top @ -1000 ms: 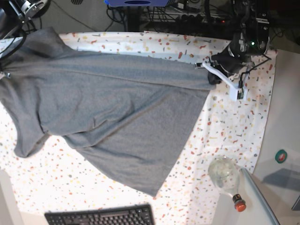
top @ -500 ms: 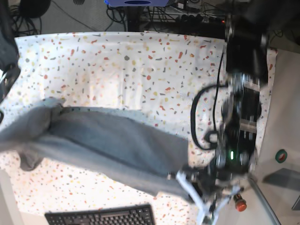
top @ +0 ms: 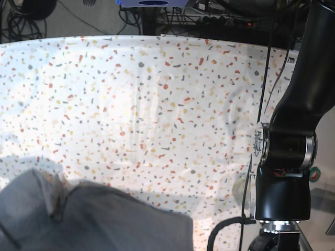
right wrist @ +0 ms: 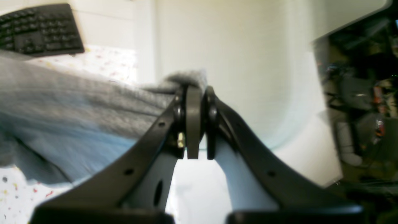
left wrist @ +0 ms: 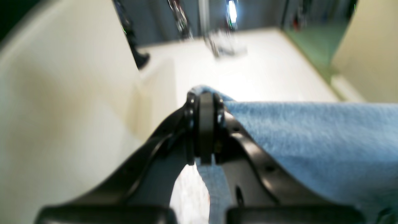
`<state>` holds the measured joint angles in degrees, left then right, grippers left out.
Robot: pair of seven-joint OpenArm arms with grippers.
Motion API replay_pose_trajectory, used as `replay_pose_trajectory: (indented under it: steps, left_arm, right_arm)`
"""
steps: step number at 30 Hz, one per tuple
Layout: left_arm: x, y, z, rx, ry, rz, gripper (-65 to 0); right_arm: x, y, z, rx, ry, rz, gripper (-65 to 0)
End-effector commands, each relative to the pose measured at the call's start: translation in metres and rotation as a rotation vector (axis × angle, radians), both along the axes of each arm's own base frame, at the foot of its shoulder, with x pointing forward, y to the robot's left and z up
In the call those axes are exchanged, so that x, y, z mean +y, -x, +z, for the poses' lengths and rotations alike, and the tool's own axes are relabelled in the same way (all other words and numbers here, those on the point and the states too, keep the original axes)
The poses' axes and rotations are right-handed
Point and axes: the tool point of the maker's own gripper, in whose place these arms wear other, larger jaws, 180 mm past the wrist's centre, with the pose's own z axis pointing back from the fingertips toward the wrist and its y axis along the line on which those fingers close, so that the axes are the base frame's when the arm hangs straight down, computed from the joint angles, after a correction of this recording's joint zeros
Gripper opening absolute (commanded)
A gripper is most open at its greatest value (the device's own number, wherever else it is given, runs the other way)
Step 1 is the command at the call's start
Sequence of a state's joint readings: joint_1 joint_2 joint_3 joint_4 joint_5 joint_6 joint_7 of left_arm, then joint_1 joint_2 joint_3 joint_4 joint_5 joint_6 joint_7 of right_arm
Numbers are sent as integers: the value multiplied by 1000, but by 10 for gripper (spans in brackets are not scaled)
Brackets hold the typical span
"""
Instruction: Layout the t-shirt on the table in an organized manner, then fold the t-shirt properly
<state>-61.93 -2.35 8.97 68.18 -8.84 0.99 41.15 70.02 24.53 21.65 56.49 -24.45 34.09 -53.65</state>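
Now, by item:
T-shirt [top: 99, 222]: heather-grey cloth bunched along the lower left edge of the base view, held up in the air between the two grippers; a crumpled fold rises near its left end.
Desk [top: 157, 104]: white cloth speckled with red, orange, yellow and grey flecks, most of it bare in the base view.
Left gripper [left wrist: 203, 130]: jaws pressed together on an edge of the t-shirt, with the cloth running off to the right of its wrist view, where it looks bluish; the view is blurred.
Right gripper [right wrist: 196, 124]: jaws pinched on a bunched corner of the t-shirt, with the cloth trailing off to the left of its wrist view.
Left arm [top: 293, 151]: thick black column at the right of the base view; its gripper lies below the frame edge.
Keyboard [right wrist: 37, 29]: black, top left of the right wrist view, beyond the cloth.
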Motion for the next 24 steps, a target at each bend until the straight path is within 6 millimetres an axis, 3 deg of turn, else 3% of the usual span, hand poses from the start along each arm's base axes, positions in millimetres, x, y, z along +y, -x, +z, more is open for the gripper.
replay_pose_trajectory:
  steps: [1,4,6,7,10,13,20,22,24]
  left_arm:
    - [2,9,56,-147,38,-2,-650]
    - [26,35,87,-262,189,26,-650]
    - [43,51,79,-288,253,57,-650]
    - [43,55,62,-265,243,59,-650]
    - [40,70,-4,-175,172,60,-650]
    - [41,99,-87,-43,102,63,-650]
    - [46,186,-269,352,53,81,-650]
    - [46,216,-314,468,51,86,-650]
    - [47,240,-346,557,50,93,-650]
  right_arm:
    - [-14,8,39,-84,19,-35,-650]
    - [-35,35,49,-98,17,-113,-650]
    - [-44,56,32,-61,37,-169,-650]
    - [-45,66,24,-45,55,-193,-650]
    - [-41,95,-22,81,157,-215,-650]
    - [-24,119,-79,216,227,-170,-650]
    - [5,183,-248,461,46,-102,-650]
    - [12,198,-287,502,-32,-91,-650]
    - [16,217,-323,546,-109,-93,-650]
